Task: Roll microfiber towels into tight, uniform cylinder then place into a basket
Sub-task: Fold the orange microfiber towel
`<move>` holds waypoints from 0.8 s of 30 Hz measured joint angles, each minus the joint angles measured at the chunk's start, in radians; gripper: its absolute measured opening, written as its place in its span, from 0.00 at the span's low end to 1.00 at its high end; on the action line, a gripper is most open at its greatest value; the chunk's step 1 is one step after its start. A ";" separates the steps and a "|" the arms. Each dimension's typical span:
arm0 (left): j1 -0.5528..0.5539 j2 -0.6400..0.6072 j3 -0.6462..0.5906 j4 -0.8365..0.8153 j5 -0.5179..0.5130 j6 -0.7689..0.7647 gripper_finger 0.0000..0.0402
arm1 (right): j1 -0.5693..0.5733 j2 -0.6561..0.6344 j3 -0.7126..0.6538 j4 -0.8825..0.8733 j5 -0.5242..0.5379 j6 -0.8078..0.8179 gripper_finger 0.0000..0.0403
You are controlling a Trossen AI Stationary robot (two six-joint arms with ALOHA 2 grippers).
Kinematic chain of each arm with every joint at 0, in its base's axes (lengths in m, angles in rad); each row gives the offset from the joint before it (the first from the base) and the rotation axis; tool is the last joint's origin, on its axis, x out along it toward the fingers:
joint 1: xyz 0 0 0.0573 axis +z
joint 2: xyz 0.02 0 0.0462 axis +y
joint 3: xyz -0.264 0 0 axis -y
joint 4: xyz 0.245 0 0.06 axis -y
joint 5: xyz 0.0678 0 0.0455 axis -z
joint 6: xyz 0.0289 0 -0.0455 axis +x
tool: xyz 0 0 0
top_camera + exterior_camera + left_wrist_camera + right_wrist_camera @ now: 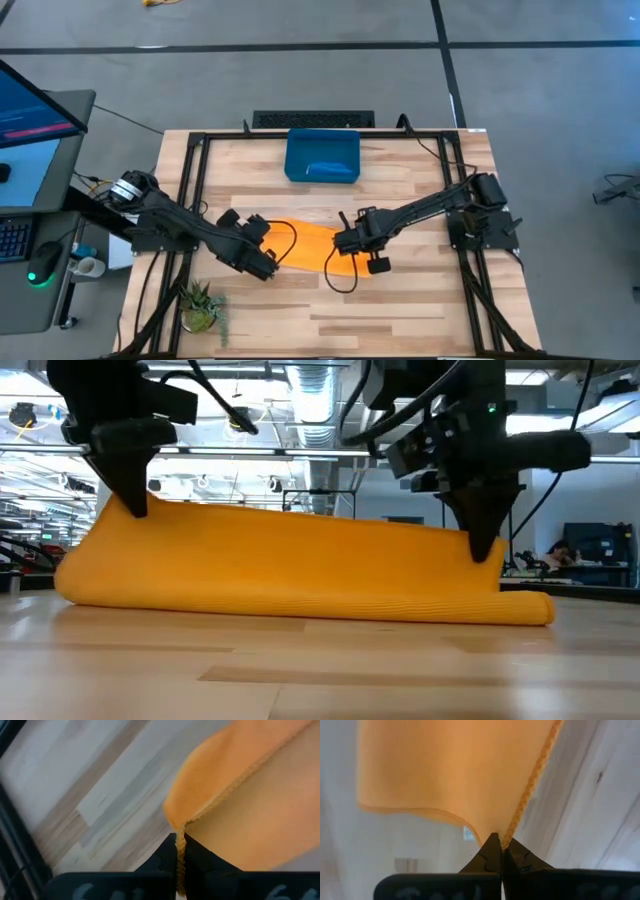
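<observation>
Basket point(322, 157) beyond yellow towel point(312, 245), plant point(203, 305) at table's near-left corner

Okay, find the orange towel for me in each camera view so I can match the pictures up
High view: orange towel lies mid-table between the left gripper and right gripper.
Low view: it fills the middle, both top corners lifted.
Left wrist view: its corner sits pinched in the shut fingers.
Right wrist view: its stitched edge runs into the shut fingers.
Shared landmark: the pale wooden table.

A robotics lab: exposed ceiling ducts point(310, 390), monitor point(30, 125) beside the framed wooden table point(400, 310).
</observation>
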 joint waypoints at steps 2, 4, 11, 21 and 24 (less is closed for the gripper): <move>0.000 0.000 0.000 0.023 0.001 0.039 0.00 | 0.009 -0.002 0.000 -0.017 -0.008 0.023 0.03; 0.000 0.000 0.001 0.056 0.000 0.078 0.00 | 0.023 -0.007 0.001 -0.046 -0.008 0.051 0.03; -0.049 0.000 0.070 0.023 0.016 0.126 0.00 | 0.125 -0.022 0.107 -0.137 -0.019 0.106 0.03; -0.146 0.000 0.132 0.000 0.098 0.040 0.00 | 0.232 -0.022 0.172 -0.126 -0.051 0.183 0.02; -0.143 0.000 0.132 -0.004 0.044 0.015 0.00 | 0.216 -0.021 0.141 -0.118 -0.002 0.178 0.02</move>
